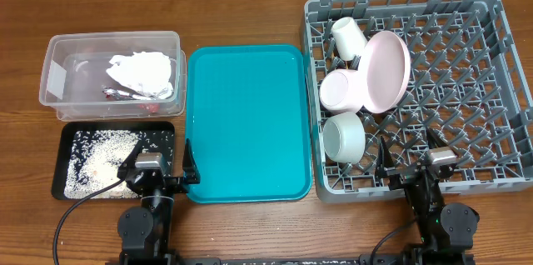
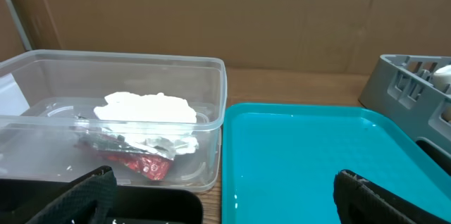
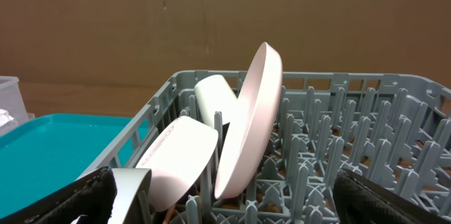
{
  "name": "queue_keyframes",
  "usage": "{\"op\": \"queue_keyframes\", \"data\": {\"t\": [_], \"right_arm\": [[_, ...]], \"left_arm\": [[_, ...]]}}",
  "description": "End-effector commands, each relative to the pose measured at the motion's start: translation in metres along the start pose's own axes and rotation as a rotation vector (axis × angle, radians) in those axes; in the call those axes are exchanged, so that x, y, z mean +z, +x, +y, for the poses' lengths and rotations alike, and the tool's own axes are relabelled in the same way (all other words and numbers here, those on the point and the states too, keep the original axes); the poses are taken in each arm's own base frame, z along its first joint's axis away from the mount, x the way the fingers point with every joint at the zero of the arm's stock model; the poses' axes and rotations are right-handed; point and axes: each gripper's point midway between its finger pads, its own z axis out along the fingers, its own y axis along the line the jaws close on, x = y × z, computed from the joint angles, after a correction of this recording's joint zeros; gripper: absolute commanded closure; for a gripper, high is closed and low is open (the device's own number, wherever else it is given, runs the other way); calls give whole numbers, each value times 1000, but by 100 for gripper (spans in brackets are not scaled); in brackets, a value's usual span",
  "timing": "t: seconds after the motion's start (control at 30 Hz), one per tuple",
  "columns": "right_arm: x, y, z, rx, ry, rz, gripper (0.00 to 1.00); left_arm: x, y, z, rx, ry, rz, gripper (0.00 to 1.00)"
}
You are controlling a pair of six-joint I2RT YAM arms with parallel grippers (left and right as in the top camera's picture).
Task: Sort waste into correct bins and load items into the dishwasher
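The clear tub [image 1: 52,77] at the back left holds a crumpled white napkin [image 1: 143,73] and a red wrapper [image 2: 141,164]. In front of it the black tray [image 1: 58,177] carries scattered rice grains [image 1: 104,150]. On the right, the grey dish rack [image 1: 466,90] holds a pink plate [image 1: 385,69] on edge, a white cup [image 1: 348,36] and two whitish bowls [image 1: 341,90] [image 1: 344,138]. My left gripper [image 1: 158,171] stands open and empty between the black tray and the teal tray. My right gripper [image 1: 414,167] is open and empty at the rack's front wall.
A large teal serving tray [image 1: 250,123] lies bare in the middle, between the bins and the rack. Brown cardboard forms a wall behind the wooden table [image 1: 250,15]. Both arm bases stand at the near table edge.
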Motion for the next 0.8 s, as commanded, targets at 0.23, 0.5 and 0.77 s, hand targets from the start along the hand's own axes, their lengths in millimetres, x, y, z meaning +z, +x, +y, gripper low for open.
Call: {"op": "queue_keyframes", "data": {"t": [0.23, 0.5, 0.77], "right_arm": [[0, 2, 0, -1, 1, -4, 0], [0, 2, 0, -1, 1, -4, 0], [0, 2, 0, -1, 1, -4, 0]], "left_arm": [[-1, -1, 10, 33, -41, -10, 0], [-1, -1, 10, 33, -41, -10, 0], [-1, -1, 10, 33, -41, -10, 0]]}}
